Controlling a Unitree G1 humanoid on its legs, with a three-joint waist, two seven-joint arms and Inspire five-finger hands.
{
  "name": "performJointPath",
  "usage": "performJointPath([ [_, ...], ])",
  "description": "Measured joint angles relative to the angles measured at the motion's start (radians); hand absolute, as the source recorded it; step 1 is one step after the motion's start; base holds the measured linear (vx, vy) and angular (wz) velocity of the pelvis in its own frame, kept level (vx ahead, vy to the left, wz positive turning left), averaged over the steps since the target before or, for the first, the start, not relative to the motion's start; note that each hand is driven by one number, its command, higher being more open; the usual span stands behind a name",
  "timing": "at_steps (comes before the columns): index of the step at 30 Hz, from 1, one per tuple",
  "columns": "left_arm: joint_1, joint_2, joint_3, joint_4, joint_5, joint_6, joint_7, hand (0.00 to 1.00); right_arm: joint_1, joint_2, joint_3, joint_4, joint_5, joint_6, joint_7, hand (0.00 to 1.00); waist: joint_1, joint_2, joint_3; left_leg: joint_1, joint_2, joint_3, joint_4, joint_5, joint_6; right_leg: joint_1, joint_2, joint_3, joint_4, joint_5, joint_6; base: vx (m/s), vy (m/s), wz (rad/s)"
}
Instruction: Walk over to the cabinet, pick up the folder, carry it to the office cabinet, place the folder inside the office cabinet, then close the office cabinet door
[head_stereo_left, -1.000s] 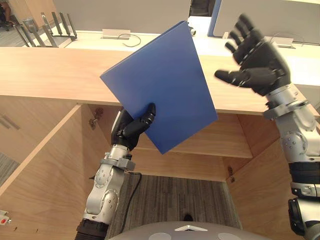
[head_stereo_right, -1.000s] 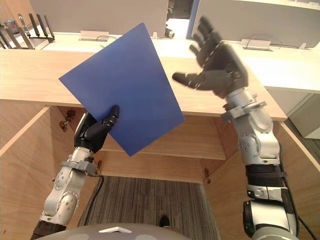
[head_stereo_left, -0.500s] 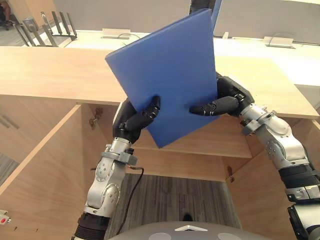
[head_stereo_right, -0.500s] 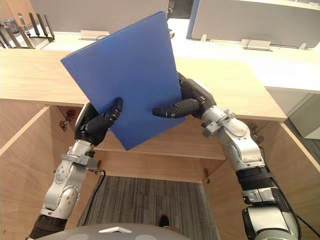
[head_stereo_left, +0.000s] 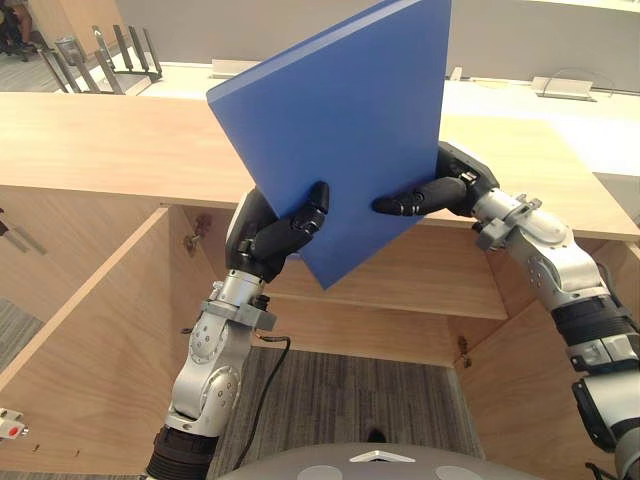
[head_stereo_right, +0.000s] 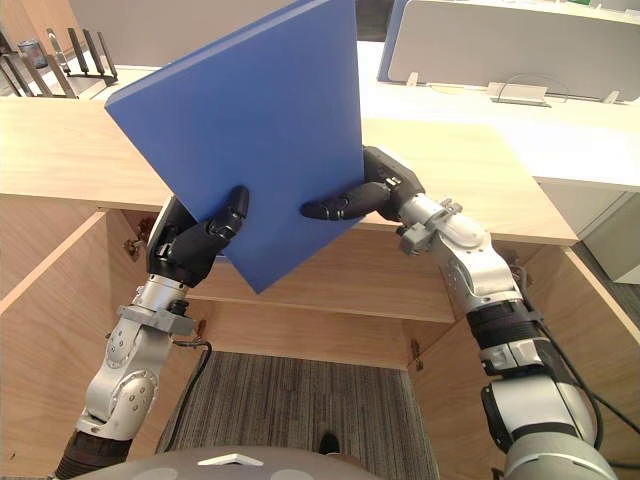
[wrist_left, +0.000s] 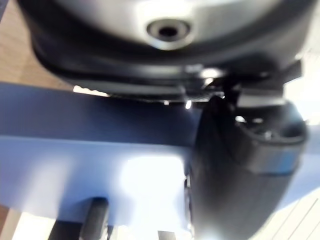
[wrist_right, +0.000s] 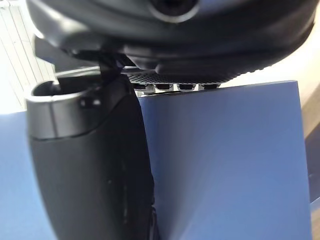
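A flat blue folder (head_stereo_left: 345, 130) is held up and tilted above the wooden cabinet top (head_stereo_left: 110, 145). My left hand (head_stereo_left: 270, 235) grips its lower left edge, thumb across the front face. My right hand (head_stereo_left: 440, 190) pinches the lower right edge, thumb lying on the front and fingers behind. In the left wrist view the folder (wrist_left: 90, 165) passes under the left hand (wrist_left: 240, 165). The right hand (wrist_right: 90, 170) in its own wrist view presses its thumb onto the folder (wrist_right: 225, 160). Below stands the open office cabinet (head_stereo_left: 390, 300) with its wooden door (head_stereo_left: 90, 350) swung out at the left.
A shelf board (head_stereo_left: 440, 280) crosses the cabinet interior, with grey carpet (head_stereo_left: 350, 395) below it. The right cabinet side panel (head_stereo_left: 520, 390) stands close to my right arm. Behind the cabinet top are a white desk (head_stereo_left: 540, 100), grey partitions and a black file rack (head_stereo_left: 110, 50).
The right hand came in from the air and closed on the folder's right edge. The folder has since been raised and tipped more upright.
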Motion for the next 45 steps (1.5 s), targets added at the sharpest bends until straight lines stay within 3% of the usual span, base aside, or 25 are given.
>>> performJointPath([
  [7,0.0,0.043,0.0,0.001,-0.07,-0.022,0.003,0.0,-0.023,-0.017,0.048,-0.003,0.04,-0.026,0.04,0.0,0.023,0.0,0.0,-0.001,-0.001,-0.002,0.0,0.001,-0.001,0.0,-0.001,-0.002,0.0,0.0,0.0,0.0,0.0,0.0],
  [15,0.002,0.114,-0.032,0.001,-0.155,-0.063,-0.003,0.0,0.041,0.098,-0.001,-0.022,0.085,-0.026,-0.019,0.0,0.026,0.0,0.0,-0.002,-0.002,-0.006,-0.001,0.002,-0.001,0.0,-0.002,-0.003,0.0,0.0,0.0,0.0,-0.001,0.0],
  [20,0.035,0.13,-0.034,0.011,-0.204,-0.101,-0.072,0.0,0.151,0.151,-0.053,-0.125,0.098,-0.027,-0.054,0.0,0.024,0.0,0.0,-0.001,-0.002,-0.004,-0.002,0.002,-0.002,-0.001,-0.002,0.0,0.0,0.0,0.0,0.0,0.0,0.0],
  [21,0.056,0.136,-0.035,0.014,-0.221,-0.111,-0.091,1.0,0.165,0.166,-0.055,-0.134,0.098,-0.028,-0.057,0.0,0.023,-0.002,-0.003,-0.001,-0.002,-0.003,-0.002,0.002,-0.002,-0.002,-0.001,0.001,0.0,0.0,0.0,0.0,0.0,-0.05],
  [30,0.101,0.186,-0.074,0.278,-0.265,-0.124,-0.281,1.0,0.347,0.242,-0.015,-0.153,0.138,-0.05,-0.144,0.0,0.013,-0.014,-0.022,-0.003,0.001,0.005,-0.002,0.001,-0.003,-0.005,0.002,0.01,-0.006,0.003,-0.004,0.0,0.0,-0.02],
  [35,0.142,0.206,-0.086,0.466,-0.152,-0.075,-0.274,1.0,0.482,0.245,0.06,-0.11,0.169,0.011,-0.191,0.0,-0.005,0.003,-0.017,-0.019,0.001,0.005,-0.002,0.004,-0.005,-0.024,0.003,0.011,-0.006,0.005,-0.005,0.0,0.0,0.0],
  [37,0.142,0.204,-0.088,0.608,-0.045,0.001,-0.271,1.0,0.511,0.254,0.121,-0.012,0.179,0.041,-0.193,0.0,-0.025,0.012,-0.011,-0.018,0.003,0.002,-0.004,0.004,-0.005,-0.024,0.006,0.006,-0.007,0.005,-0.005,0.0,0.0,0.0],
  [40,0.152,0.196,-0.088,0.744,0.073,0.057,-0.261,1.0,0.562,0.273,0.152,0.018,0.202,0.058,-0.191,0.0,-0.041,0.012,0.007,-0.016,0.005,0.002,-0.007,0.004,-0.006,-0.024,0.009,0.005,-0.007,0.005,-0.005,0.0,0.0,0.0],
  [42,0.175,0.18,-0.078,0.788,0.121,0.06,-0.244,1.0,0.575,0.303,0.158,0.02,0.208,0.059,-0.189,0.0,-0.056,0.006,0.015,-0.016,0.005,0.002,-0.008,0.004,-0.006,-0.025,0.009,0.005,-0.007,0.005,-0.005,0.0,0.0,0.0],
  [45,0.179,0.172,-0.063,0.812,0.139,0.064,-0.232,1.0,0.576,0.317,0.166,0.02,0.208,0.059,-0.189,0.0,-0.052,-0.004,0.021,-0.015,0.003,0.002,-0.008,0.004,-0.005,-0.024,0.007,0.006,-0.007,0.005,-0.005,-0.01,-0.002,0.0],
])
